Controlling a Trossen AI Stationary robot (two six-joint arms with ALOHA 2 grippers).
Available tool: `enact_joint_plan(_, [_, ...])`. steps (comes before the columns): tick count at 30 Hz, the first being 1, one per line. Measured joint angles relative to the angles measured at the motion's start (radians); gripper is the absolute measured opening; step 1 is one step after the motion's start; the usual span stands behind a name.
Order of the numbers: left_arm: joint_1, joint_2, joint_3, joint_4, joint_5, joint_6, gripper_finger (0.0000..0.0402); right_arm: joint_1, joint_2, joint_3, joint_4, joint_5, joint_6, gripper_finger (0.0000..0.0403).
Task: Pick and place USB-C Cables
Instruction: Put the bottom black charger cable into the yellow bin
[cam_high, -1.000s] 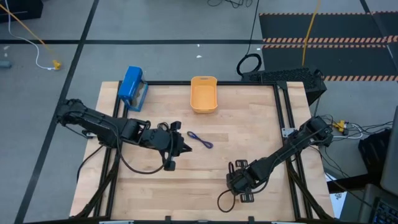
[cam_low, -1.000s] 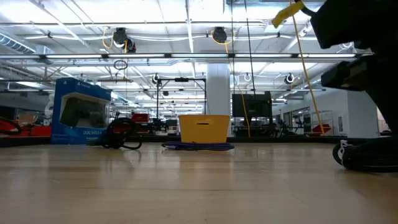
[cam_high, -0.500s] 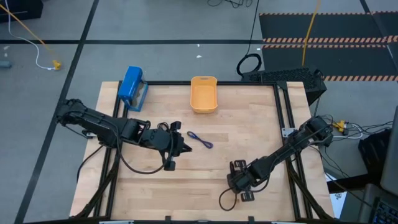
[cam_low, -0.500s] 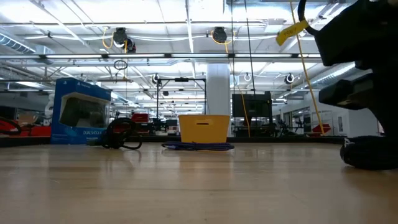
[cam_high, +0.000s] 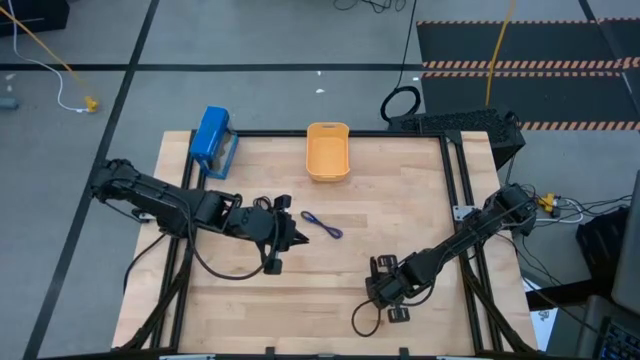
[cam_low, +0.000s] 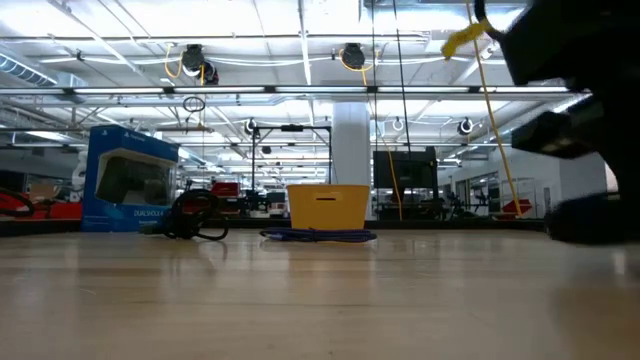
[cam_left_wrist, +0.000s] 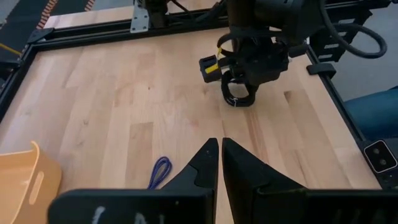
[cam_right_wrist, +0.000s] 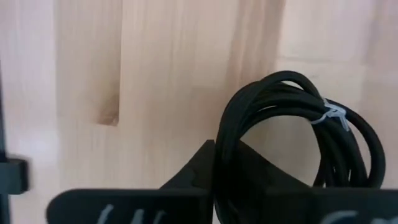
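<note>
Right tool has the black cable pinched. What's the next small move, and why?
Probably lift straight up a little. The right tool is shut on the black cable, low over the table, and the orange tray sits far across at the back edge.

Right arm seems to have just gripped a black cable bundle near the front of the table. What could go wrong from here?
1. The right gripper pinches only a few strands of the black cable bundle; the loop may slip or unravel despite its small tie.
2. The orange tray sits at the far edge, so a long carry could swing the bundle.
3. The left gripper, closed, waits beside the blue-purple cable near that likely path; the arms might crowd.
</note>
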Motion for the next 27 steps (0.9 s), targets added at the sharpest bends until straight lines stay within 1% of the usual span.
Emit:
enact_joint_plan(3, [0.000, 0.000, 0.000, 0.000, 0.000, 0.000, 0.0026, -0.018, -0.001, 0.063, -0.080, -0.022, -0.017, 0.0015])
enact_joint_plan(16, [-0.002, 0.000, 0.000, 0.000, 0.000, 0.001, 0.0026, -0.113, -0.001, 0.377, -0.460, -0.019, -0.142, 0.0018])
enact_joint_plan(23, [-0.002, 0.000, 0.000, 0.000, 0.000, 0.000, 0.0026, -0.177, -0.001, 0.506, -0.644, -0.017, -0.170, 0.0018])
enact_joint_plan(27, [-0.002, 0.000, 0.000, 0.000, 0.000, 0.000, 0.0026, -0.210, -0.001, 0.567, -0.720, -0.015, -0.195, 0.0018])
